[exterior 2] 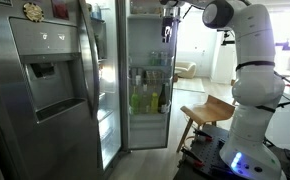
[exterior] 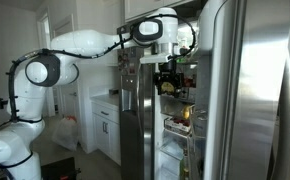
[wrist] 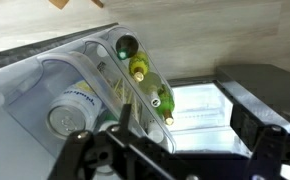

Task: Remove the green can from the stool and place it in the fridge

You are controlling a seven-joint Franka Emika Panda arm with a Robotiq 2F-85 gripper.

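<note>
The stainless-steel fridge [exterior: 240,90] stands open, and it also shows in an exterior view [exterior 2: 45,80] with its lit shelves. My gripper [exterior: 168,78] is raised high at the upper part of the open fridge, also seen in an exterior view [exterior 2: 168,30]. In the wrist view the gripper [wrist: 190,115] is open, with a door bin and the bright fridge interior beyond its fingers. The wooden stool [exterior 2: 207,110] stands in front of the fridge and its top is bare. I cannot make out the green can in any view.
Clear door bins hold green and dark bottles [wrist: 145,75] and a metal can [wrist: 70,110]. Bottles [exterior 2: 145,100] stand on a middle shelf. White cabinets [exterior: 105,130] stand beside the fridge. The dispenser door [exterior 2: 50,85] is close by.
</note>
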